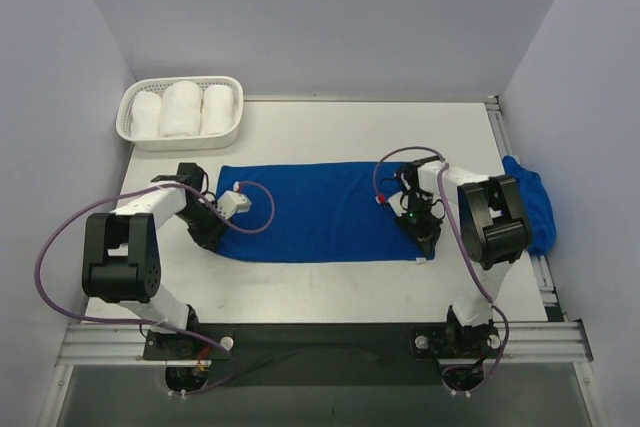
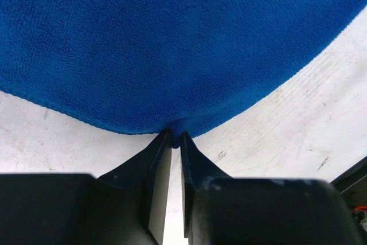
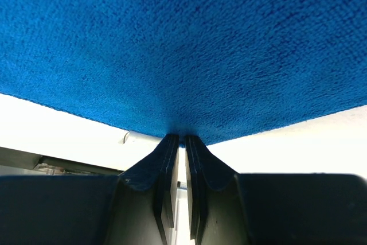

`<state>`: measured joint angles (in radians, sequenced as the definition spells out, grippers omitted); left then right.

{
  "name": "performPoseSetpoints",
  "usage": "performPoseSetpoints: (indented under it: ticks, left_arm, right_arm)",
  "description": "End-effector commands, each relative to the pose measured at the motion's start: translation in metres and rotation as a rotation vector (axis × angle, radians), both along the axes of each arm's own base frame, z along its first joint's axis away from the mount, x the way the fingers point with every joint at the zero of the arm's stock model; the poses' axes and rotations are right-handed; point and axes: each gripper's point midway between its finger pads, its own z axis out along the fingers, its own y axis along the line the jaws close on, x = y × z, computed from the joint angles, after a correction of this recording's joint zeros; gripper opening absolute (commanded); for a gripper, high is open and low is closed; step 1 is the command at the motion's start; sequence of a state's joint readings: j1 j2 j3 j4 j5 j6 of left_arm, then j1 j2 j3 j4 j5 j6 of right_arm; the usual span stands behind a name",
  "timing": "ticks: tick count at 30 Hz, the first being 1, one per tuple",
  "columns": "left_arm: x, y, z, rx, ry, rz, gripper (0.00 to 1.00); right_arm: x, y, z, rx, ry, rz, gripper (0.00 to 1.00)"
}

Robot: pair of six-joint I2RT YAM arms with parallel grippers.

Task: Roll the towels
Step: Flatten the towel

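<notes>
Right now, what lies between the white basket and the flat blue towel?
Nothing: only bare table separates basket and towel, per the top view.

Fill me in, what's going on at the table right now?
Both arms are on the blue towel, which lies spread flat on the table. The left gripper is pinched on the towel's near left corner and the right gripper on its near right corner. No rolling shows yet. A second blue towel sits bunched at the table's right edge. Three white rolls lie in the basket at the far left.
</notes>
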<state>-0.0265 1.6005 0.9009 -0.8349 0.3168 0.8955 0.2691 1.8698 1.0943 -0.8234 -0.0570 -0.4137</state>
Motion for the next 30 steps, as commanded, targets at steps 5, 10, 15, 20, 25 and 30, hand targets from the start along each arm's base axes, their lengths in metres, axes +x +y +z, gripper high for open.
performPoseSetpoints:
  ticks: [5,10,15,20,25,30]
  left_arm:
    - [0.017,0.026,-0.027,0.162,-0.025,0.063,0.17]
    - [0.004,0.042,-0.028,0.242,-0.021,0.042,0.17]
    - [-0.007,0.051,-0.028,0.286,-0.014,0.03,0.17]
    - [-0.01,0.054,-0.028,0.295,0.002,0.034,0.17]
    - [-0.013,0.039,-0.021,0.224,0.029,0.02,0.18]
    - [-0.011,0.022,-0.002,0.142,0.017,0.019,0.27]
  right_arm:
    - [-0.004,-0.02,0.004,-0.098,0.011,0.042,0.1]
    - [-0.01,-0.025,0.001,-0.123,0.016,0.074,0.1]
    - [-0.02,-0.031,0.001,-0.141,0.028,0.104,0.1]
    - [-0.029,-0.035,0.001,-0.154,0.047,0.133,0.1]
    - [-0.019,-0.022,0.007,-0.119,0.007,0.128,0.14]
    - [-0.002,-0.003,0.026,-0.043,-0.042,0.103,0.26]
